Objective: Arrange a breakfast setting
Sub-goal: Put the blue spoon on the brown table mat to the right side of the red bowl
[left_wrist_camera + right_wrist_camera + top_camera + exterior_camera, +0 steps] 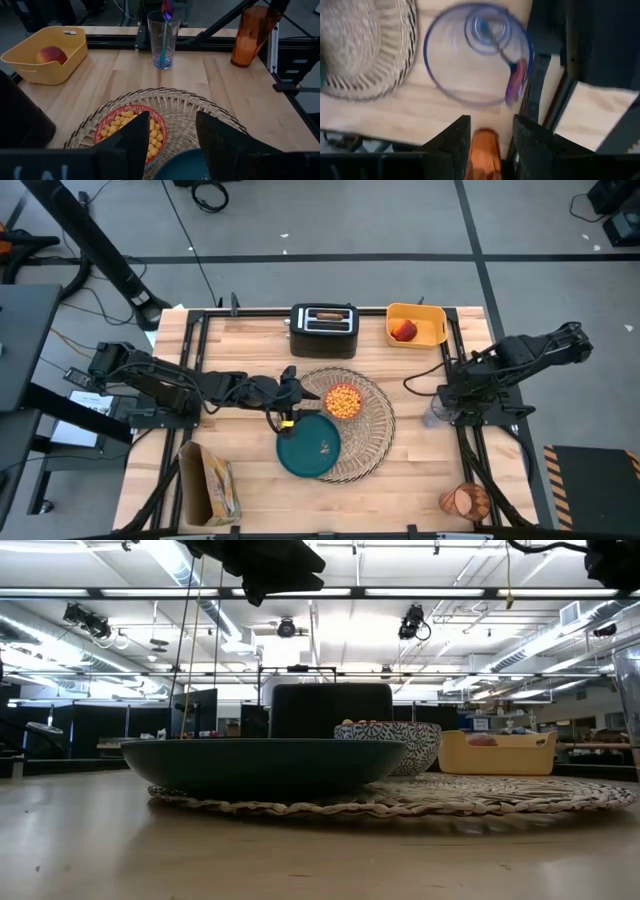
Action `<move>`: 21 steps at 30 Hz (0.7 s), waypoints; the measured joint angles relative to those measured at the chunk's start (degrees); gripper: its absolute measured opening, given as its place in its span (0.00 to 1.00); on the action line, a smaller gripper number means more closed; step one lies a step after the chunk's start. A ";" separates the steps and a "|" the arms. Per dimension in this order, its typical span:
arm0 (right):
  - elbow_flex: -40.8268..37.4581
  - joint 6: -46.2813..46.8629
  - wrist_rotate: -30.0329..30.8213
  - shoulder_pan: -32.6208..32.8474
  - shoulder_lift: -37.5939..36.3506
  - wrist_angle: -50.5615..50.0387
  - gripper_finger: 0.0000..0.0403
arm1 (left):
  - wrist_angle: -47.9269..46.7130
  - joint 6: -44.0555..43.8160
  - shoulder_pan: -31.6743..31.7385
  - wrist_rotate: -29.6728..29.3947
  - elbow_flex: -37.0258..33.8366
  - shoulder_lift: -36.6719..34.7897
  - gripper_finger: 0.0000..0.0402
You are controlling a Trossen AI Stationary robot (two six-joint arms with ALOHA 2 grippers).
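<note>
A round straw placemat lies mid-table. On it sit a small bowl of yellow cereal and, lapping over its near-left edge, a dark teal plate. My left gripper hovers open above the plate's far rim, beside the bowl, and points toward the table's right. A blue spoon stands in a clear glass near the right edge. My right gripper is open above that glass, pointing down. An orange tumbler stands at the near right corner. The red fruit lies in the yellow bin.
A black toaster stands at the far edge, left of the yellow bin. A bread bag lies at the near left corner. Black frame rails run along the table's sides. Bare wood lies between the placemat and the glass.
</note>
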 joint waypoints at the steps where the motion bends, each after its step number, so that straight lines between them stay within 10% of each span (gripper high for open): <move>1: -0.88 -0.02 0.45 0.00 0.02 -0.10 0.38 | 0.00 0.00 -0.02 0.00 -0.02 0.00 0.42; 21: -6.76 0.43 4.66 -0.31 0.15 -0.09 0.28 | -0.02 0.24 -0.02 0.02 0.00 0.00 0.42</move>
